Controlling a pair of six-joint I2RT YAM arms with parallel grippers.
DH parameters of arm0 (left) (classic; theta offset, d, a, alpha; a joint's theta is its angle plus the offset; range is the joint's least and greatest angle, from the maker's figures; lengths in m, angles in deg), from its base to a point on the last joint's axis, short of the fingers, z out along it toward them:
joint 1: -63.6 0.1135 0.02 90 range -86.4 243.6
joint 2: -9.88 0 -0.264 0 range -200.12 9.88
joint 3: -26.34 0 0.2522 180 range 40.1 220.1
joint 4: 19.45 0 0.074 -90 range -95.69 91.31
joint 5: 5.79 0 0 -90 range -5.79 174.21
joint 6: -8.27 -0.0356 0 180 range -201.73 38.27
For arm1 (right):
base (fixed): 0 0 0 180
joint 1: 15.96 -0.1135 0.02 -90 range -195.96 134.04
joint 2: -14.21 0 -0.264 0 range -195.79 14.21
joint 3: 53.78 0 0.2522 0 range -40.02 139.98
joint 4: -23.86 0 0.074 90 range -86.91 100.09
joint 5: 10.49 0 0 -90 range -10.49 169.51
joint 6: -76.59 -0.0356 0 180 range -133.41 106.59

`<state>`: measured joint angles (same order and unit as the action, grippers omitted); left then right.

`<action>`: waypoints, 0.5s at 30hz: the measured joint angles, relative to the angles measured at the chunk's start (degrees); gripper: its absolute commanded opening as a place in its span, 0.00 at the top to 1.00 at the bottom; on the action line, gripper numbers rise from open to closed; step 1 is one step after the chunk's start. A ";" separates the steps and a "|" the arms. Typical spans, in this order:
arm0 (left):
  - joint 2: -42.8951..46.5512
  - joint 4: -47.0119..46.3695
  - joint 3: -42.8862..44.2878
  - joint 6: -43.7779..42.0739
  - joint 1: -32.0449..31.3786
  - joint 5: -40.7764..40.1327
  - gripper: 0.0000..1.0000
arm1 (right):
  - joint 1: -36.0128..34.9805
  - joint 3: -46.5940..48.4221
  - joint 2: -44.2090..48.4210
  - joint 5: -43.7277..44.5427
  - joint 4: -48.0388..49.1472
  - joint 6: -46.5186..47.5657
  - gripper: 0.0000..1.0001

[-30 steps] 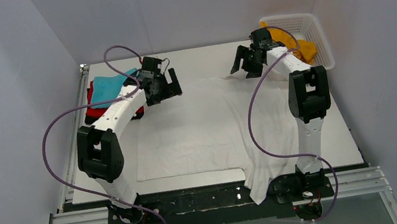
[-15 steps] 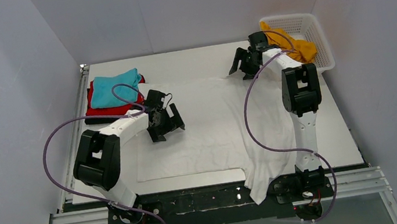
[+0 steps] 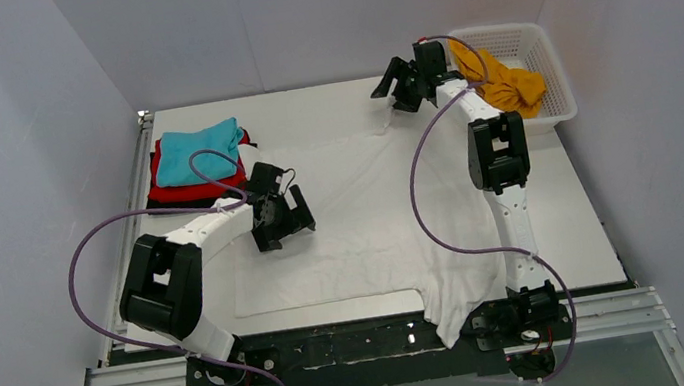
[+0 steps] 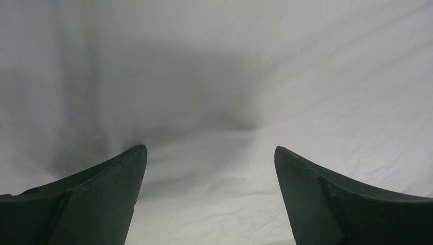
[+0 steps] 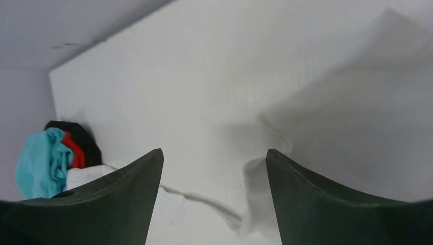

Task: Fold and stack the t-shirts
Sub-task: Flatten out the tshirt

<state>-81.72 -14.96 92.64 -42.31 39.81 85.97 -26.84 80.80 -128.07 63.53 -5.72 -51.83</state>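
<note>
A large white t-shirt lies spread flat over the middle of the table, and one part hangs over the near edge. My left gripper is open low over its left part, with only white cloth between the fingers. My right gripper is open above the shirt's far edge, holding nothing. Teal, red and black t-shirts are stacked at the back left, and the teal one also shows in the right wrist view. An orange-yellow t-shirt lies in the basket.
A white plastic lattice basket stands at the back right corner. White walls enclose the table on three sides. Purple cables loop from both arms. A black and metal frame runs along the near edge.
My left gripper has swung from beside the stack toward the near side and down over the white shirt. My right gripper has moved back and left, away from the basket.
</note>
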 measured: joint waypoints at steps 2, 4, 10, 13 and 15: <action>0.02 0.15 0.00 -0.09 -0.04 -0.13 0.02 | -0.61 6.58 -4.09 -1.31 2.43 -2.40 0.18; 0.07 0.28 0.00 -0.22 -0.07 -0.22 0.02 | -1.16 13.57 -8.72 -1.99 5.75 -4.70 0.18; 0.66 2.51 -0.07 -0.94 -0.09 -1.60 0.02 | -2.14 15.56 -10.75 -1.95 10.16 -6.95 0.17; 1.36 4.20 -0.44 -1.31 -0.07 -2.60 0.02 | -2.10 13.42 -8.79 -0.22 8.28 -4.09 0.16; 1.73 5.40 -0.46 -1.49 -0.07 -3.04 0.02 | -1.99 13.27 -7.15 1.79 4.92 -1.03 0.15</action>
<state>-79.99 -9.57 92.18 -43.79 39.75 82.93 -28.83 94.06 -135.21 65.32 -0.80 -52.86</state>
